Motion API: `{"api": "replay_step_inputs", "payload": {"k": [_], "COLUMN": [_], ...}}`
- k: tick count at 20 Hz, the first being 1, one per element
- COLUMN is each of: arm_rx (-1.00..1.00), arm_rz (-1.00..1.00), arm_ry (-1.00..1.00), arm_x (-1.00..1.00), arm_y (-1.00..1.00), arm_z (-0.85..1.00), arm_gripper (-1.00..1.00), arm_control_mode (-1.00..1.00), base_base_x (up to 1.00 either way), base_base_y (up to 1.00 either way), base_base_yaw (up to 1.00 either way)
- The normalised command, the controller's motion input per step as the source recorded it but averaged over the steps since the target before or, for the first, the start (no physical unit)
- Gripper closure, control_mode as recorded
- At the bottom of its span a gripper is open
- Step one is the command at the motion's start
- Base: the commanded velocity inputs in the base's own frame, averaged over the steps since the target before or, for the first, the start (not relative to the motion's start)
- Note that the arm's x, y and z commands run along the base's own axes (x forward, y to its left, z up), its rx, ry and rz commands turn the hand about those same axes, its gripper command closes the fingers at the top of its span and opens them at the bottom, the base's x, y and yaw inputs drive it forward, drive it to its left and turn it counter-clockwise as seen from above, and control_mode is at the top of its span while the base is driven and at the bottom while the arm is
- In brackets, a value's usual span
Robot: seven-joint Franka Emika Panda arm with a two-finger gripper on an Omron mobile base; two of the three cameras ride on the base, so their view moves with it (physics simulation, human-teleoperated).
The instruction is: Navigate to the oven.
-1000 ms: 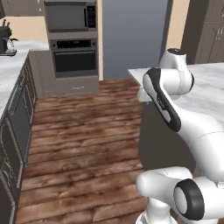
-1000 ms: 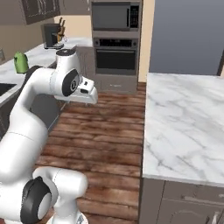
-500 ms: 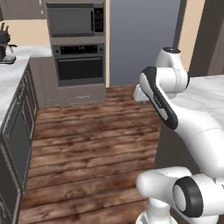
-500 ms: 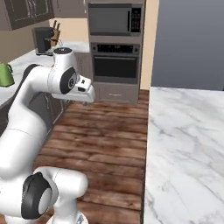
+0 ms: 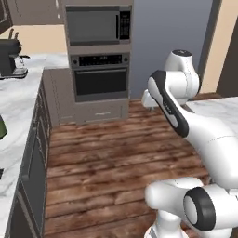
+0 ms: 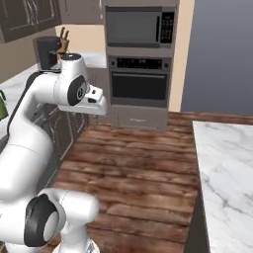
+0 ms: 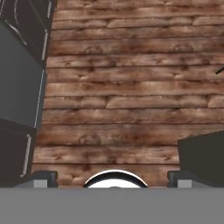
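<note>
Two finger tips are all I get of the gripper (image 7: 111, 179) in the hand view, small grey stubs at the bottom corners, set wide apart with a round, black-banded white part of my own body between them, so I read the hand as open and holding nothing. I'm looking straight down along it at the wooden floor (image 7: 131, 87). Dark cabinet fronts (image 7: 19, 87) run down the hand's left side, cut off by the frame edge, and a dark block (image 7: 203, 157) pokes in at its lower right; I can't tell what that block is.

From the left base view, the oven (image 5: 100, 79) sits well ahead of the hand, past a long stretch of floorboards, built into a tall wall column. Dark glass door, grey bar handle across the top, black control strip above it. I can see light marks on that strip, but they're too small to read. No brand name legible anywhere on it. Right above the oven sits the built-in microwave (image 5: 97, 25), with a keypad column on its right side; the key markings are just pale specks to me.

In the right base view the oven (image 6: 140, 85) stands ahead and off to the hand's right, same story on the writing: blurred. A coffee machine (image 5: 9, 58) stands on the marble counter (image 5: 21, 107) far out to the left, partly cut by the frame edge. A marble island top (image 6: 227, 173) lies off to the right, also clipped. A knife block (image 6: 63, 42) shows just above the arm's wrist end, its handles in view.
</note>
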Motion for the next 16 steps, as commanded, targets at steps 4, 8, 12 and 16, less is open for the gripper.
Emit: {"api": "replay_step_inputs", "payload": {"k": [4,8,12,16], "arm_rx": [0.00,0.00,0.00,0.00], "arm_rz": [0.00,0.00,0.00,0.00], "arm_ry": [0.00,0.00,0.00,0.00], "arm_x": [0.00,0.00,0.00,0.00], "arm_y": [0.00,0.00,0.00,0.00], "arm_z": [0.00,0.00,0.00,0.00], "arm_gripper": [-1.00,-1.00,-1.00,-1.00], "arm_control_mode": [1.00,1.00,1.00,1.00], "base_base_x": [1.00,1.00,1.00,1.00], "base_base_y": [0.10,0.00,0.00,0.00], "base_base_yaw": [0.00,0.00,0.00,0.00]}}
